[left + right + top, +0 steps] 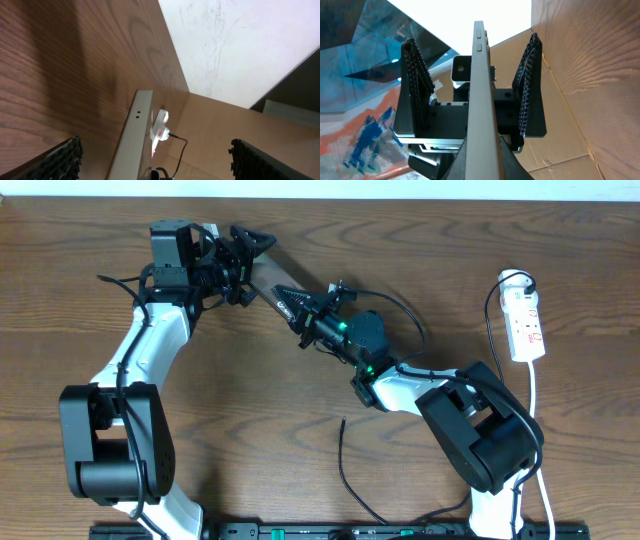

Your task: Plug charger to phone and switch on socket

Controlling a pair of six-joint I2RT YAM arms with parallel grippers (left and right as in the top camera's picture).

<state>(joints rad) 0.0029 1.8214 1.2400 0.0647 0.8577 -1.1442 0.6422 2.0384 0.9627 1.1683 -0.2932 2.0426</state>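
Note:
The phone [272,278] is held roughly flat above the table between the two arms. My right gripper [302,308] is shut on its near end; in the right wrist view the phone's thin pale edge [480,90] rises from my jaws [482,160]. My left gripper [250,258] is open, with its fingers spread on either side of the phone's far end and not touching it [156,146]. The phone's edge [131,137] stands between them. The white socket [526,320] lies at the far right. The charger's free tip [343,422] lies on the table near the front.
The socket [160,125] with a black plug and cable shows past the phone in the left wrist view. The left gripper's black fingers [415,85] flank the phone in the right wrist view. A white cord [535,420] runs from the socket along the right side.

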